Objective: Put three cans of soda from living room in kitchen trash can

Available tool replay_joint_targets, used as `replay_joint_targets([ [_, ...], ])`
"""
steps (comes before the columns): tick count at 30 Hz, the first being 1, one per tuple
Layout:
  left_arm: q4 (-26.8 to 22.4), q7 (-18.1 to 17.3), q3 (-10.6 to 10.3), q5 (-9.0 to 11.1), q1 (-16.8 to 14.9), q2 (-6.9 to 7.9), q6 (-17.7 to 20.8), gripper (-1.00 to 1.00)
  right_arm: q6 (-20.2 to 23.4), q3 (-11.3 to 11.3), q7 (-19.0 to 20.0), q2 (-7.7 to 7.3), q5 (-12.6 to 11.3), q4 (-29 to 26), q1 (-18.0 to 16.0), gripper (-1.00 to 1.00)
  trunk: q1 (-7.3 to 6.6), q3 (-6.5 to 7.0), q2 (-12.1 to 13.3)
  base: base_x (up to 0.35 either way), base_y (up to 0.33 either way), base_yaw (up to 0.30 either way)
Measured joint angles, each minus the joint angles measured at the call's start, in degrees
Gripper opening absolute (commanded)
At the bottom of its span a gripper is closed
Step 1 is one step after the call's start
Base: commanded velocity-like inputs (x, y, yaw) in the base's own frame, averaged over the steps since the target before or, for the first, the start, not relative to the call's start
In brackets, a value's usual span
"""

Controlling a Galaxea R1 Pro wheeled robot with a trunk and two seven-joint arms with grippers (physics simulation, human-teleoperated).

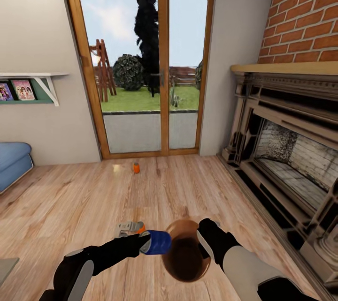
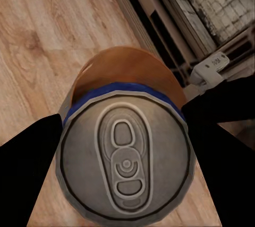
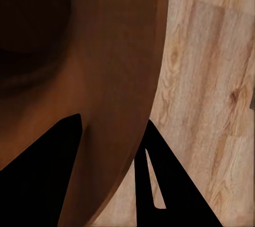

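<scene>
**Blue can at the bin's mouth**

My left gripper (image 1: 146, 240) clamps the blue can (image 1: 157, 242) on its side, at the bin (image 1: 188, 270) rim. To drop clean, I judge the can should clear the rim and sit over the mouth before I let go. My right gripper (image 3: 114, 147) pinches the bin wall, holding it tilted toward the can. Both forearms reach forward, low, converging. Farther off, an orange can (image 1: 136, 168) stands on the floor by the glass doors (image 1: 150, 71).

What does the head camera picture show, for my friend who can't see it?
The left gripper holds a blue soda can at the rim of a round orange-brown bin that the right gripper grips. An orange can stands on the wood floor by glass doors.
</scene>
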Motion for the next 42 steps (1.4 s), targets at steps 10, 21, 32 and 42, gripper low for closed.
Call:
replay_joint_targets([
  [10, 0.00, -2.40, -0.02, -0.01, -0.10, -0.46, 0.10, -1.00, 0.03, 0.55, -0.03, 0.47, 0.15, 0.41, 0.01, -1.00, -0.23, 0.18, 0.42, 0.000, 0.000, 0.000],
  [21, 0.02, -2.53, -0.25, 0.00, -0.34, -1.39, 0.11, -1.00, 0.00, 1.21, 0.50, 0.48, 0.07, -0.13, -0.05, -1.00, -0.23, 0.18, 0.42, 0.000, 0.000, 0.000],
  [32, 0.51, -2.46, -1.34, -0.12, -0.54, -3.20, 0.03, -1.00, 0.02, 1.37, 0.87, 0.47, -0.06, -0.53, -0.04, -1.00, -0.23, 0.18, 0.42, 0.000, 0.000, 0.000],
  [42, 1.65, -2.31, -3.56, -0.46, -0.63, -4.16, -0.17, -1.00, 0.02, 1.40, 1.00, 0.47, -0.16, -0.54, -0.05, -1.00, -0.23, 0.18, 0.42, 0.000, 0.000, 0.000],
])
